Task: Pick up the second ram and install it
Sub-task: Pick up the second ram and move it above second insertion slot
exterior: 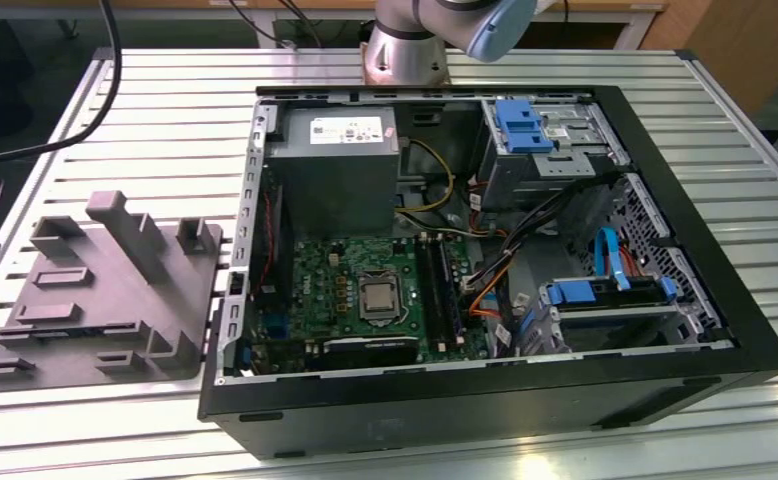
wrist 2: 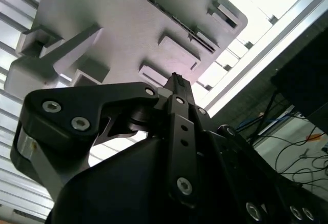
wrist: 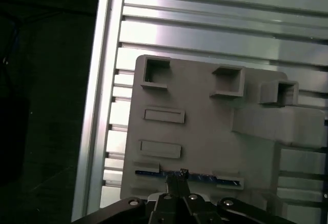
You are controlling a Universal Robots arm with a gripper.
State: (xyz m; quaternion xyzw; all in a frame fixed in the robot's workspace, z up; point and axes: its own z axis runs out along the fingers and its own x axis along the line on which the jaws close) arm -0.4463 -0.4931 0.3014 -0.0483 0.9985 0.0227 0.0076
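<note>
**Second ram seated in tray slot; end effector tips closed over it**

Matte grey plastic tray (exterior: pixel 96 290): flat plate with square upright blocks, one tall fin and shallow rectangular pads. Sits on the bench (exterior: pixel 162 110), close to the edge at the exterior view's left.

Second ram (wrist: pixel 205 176): thin dark strip with a bluish sheen, seated in a long narrow slot along one edge of the tray, as seen in the first wrist view.

End effector (wrist: pixel 182 174): black metal with bolted linkages and two slim fingers. Tips meet with no gap seen and nothing gripped. Lines up over the middle of the ram in the first wrist view; height above it cannot be told.

Computer case (exterior: pixel 496 410): black steel box, side panel off, lying across the bench's middle. Holds a green motherboard (exterior: pixel 349 275), a grey power supply (exterior: pixel 336 170), blue-clipped drive bays (exterior: pixel 523 125), and orange and black cables (exterior: pixel 489 270).

Bench of bright ribbed aluminium slats. Silver arm (exterior: pixel 423 40) at the far edge.
</note>
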